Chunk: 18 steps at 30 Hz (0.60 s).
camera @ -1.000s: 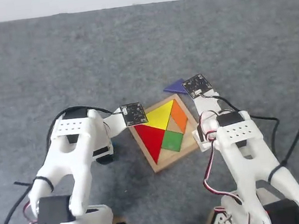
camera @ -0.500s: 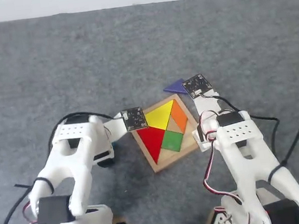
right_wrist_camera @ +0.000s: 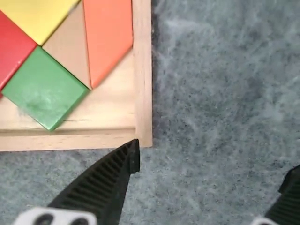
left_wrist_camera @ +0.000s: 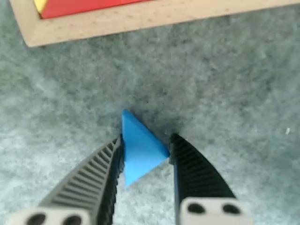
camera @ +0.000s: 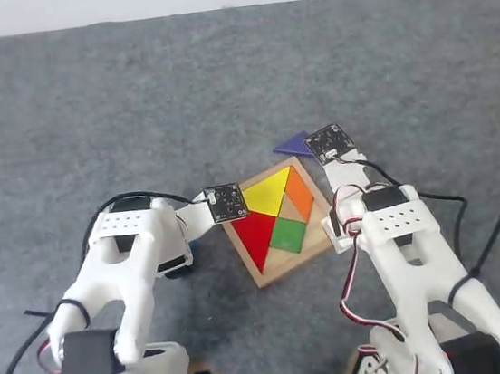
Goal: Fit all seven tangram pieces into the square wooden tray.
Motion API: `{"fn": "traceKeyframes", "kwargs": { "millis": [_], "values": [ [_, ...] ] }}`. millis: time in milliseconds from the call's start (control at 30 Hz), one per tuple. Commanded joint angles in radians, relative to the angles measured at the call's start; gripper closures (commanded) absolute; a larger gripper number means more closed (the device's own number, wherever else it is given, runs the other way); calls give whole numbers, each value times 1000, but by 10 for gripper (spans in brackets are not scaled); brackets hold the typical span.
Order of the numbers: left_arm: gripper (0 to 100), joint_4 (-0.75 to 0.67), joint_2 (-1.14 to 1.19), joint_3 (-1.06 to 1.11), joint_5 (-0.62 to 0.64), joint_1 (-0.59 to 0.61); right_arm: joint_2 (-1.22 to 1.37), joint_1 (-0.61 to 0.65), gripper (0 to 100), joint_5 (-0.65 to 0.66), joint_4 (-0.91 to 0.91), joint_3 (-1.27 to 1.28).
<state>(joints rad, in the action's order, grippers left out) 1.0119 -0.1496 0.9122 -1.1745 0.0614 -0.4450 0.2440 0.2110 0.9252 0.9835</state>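
Note:
The square wooden tray point(camera: 296, 265) lies between my two arms and holds a yellow triangle point(camera: 269, 194), an orange parallelogram point(camera: 299, 192), a red triangle point(camera: 254, 232) and a green square point(camera: 288, 234). On the carpet just off the tray's rim point(left_wrist_camera: 140, 18), my left gripper point(left_wrist_camera: 145, 138) is shut on a blue triangle point(left_wrist_camera: 140, 150). My right gripper point(right_wrist_camera: 206, 187) stands open at the tray's near right corner point(right_wrist_camera: 143, 136), one fingertip point(right_wrist_camera: 133, 154) touching it. A purple triangle point(camera: 293, 144) lies beyond the tray's far corner, partly under the right arm's camera board.
Grey carpet covers the table, with wide free room on the far side and to the left. Bare wood shows inside the tray point(right_wrist_camera: 112, 108) beside the green square and the orange piece. A black cable point(camera: 499, 211) runs along the right side.
My left arm has lowered slightly. The right arm and the tray's pieces have stayed put.

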Motion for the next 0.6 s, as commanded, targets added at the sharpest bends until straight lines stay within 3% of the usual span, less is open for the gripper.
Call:
{"fn": "traceKeyframes", "kwargs": {
  "millis": [0, 367, 567],
  "values": [
    [909, 12, -23, -53, 8, 5, -36, -5, 541, 9, -8, -3],
    [927, 319, -21, -383, 32, -8, -36, -5, 541, 9, -8, -3],
    [927, 402, -23, -453, 158, -199, -36, -5, 541, 9, -8, -3]
  ]
}}
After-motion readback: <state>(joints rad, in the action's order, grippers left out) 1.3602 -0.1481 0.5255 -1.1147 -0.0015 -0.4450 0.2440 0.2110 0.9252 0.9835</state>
